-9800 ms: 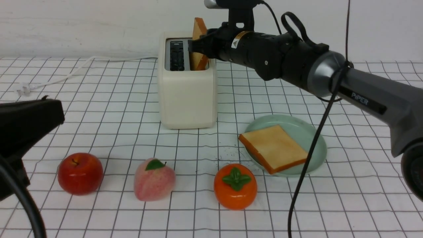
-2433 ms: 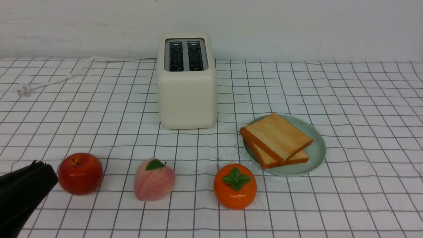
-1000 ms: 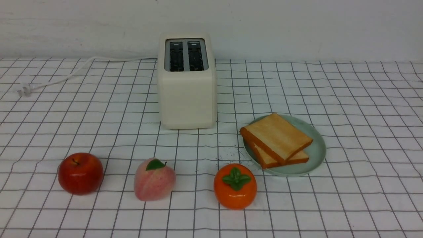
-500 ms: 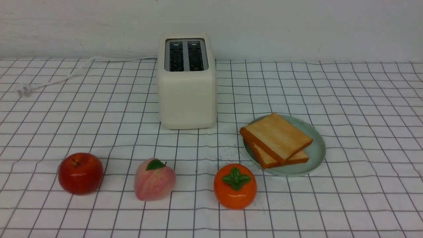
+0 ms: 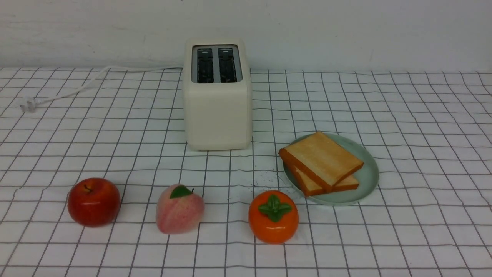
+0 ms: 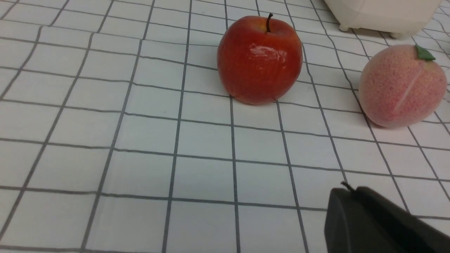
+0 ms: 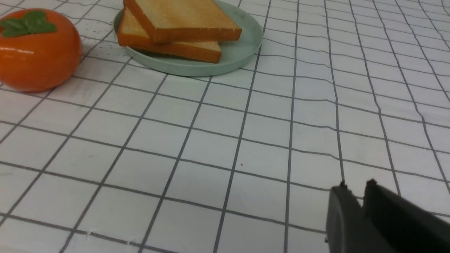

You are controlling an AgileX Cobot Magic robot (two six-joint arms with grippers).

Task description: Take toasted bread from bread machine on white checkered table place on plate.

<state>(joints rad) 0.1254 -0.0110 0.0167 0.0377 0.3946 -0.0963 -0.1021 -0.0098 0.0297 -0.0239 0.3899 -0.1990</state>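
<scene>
Toasted bread (image 5: 322,161) is lying stacked on the plate (image 5: 367,181), ahead of the right gripper (image 7: 355,191), whose jaws are showing a narrow gap, while the left gripper (image 6: 346,189) is sitting closed.

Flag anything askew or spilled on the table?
Minor only: the top slice of toasted bread sits skewed on the lower slice, whose corner overhangs the plate rim. Dark specks dot the white checkered table beside the plate.
</scene>
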